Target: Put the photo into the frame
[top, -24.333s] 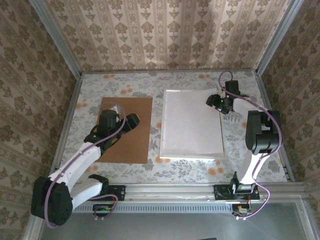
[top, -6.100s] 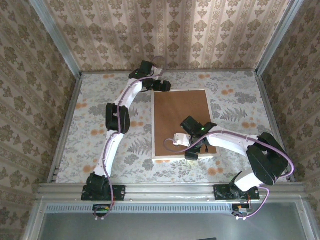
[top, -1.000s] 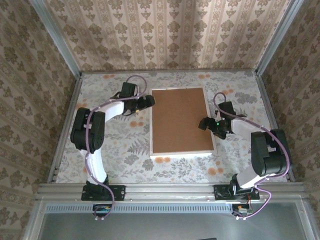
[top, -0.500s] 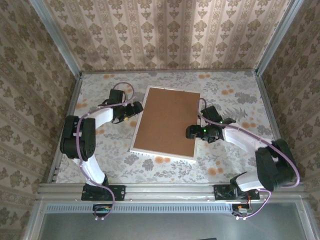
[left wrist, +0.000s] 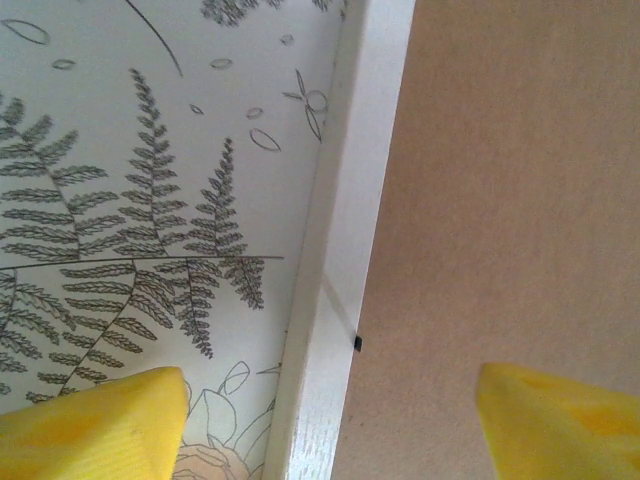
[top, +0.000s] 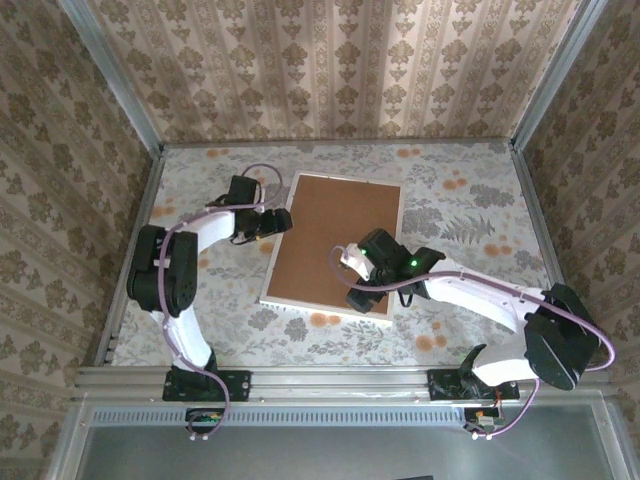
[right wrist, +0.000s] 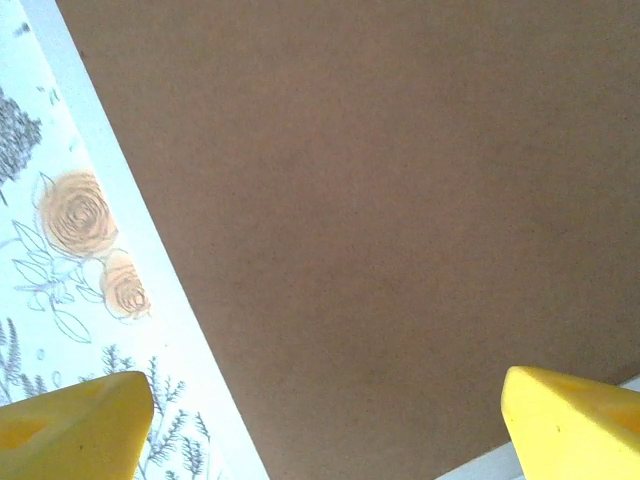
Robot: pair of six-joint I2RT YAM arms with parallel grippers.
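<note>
Top external, centre: backing board (top: 325, 240) lay in frame (top: 274, 268) (photo presumably beneath, securing remained); left gripper (top: 280, 222) and right gripper (top: 368, 300) gaped empty.

Place: a robot test cell dressed like a room at home.
Walls: wallpaper panels (top: 330, 70) in a damask stripe stand beyond and to either side of the left hand (left wrist: 325, 430) and right hand (right wrist: 325, 425), held by bare aluminium posts (top: 112, 72).
Bench: the bench (top: 470, 190) beneath both hands wears a fern-and-rose print.
Mounting: a metal rail (top: 340, 380) behind the hands carries the arm bases (top: 197, 383).
</note>
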